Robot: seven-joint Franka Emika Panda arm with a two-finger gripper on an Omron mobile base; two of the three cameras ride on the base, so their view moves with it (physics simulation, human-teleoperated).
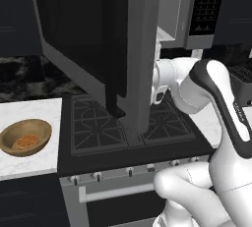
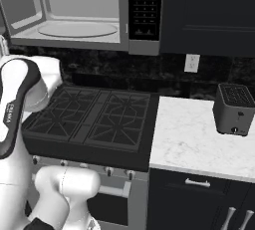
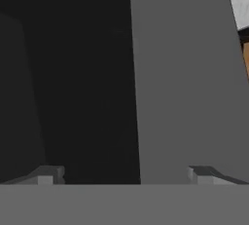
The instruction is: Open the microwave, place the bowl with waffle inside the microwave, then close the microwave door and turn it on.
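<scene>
- Above the stove: microwave with microwave door swung wide, grey cavity and turntable plate exposed.
- Close against the door's steel frame: pincer, jaws spread wide, gripping nothing.
- On the white bench left of the stove: bowl, upright, holding waffle.
- On the right bench: toaster.

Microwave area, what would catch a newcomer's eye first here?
The microwave door swung wide open over the stove, with the open hand right up against its grey frame. Next, the wooden bowl holding the waffle on the white counter left of the stove.
</scene>
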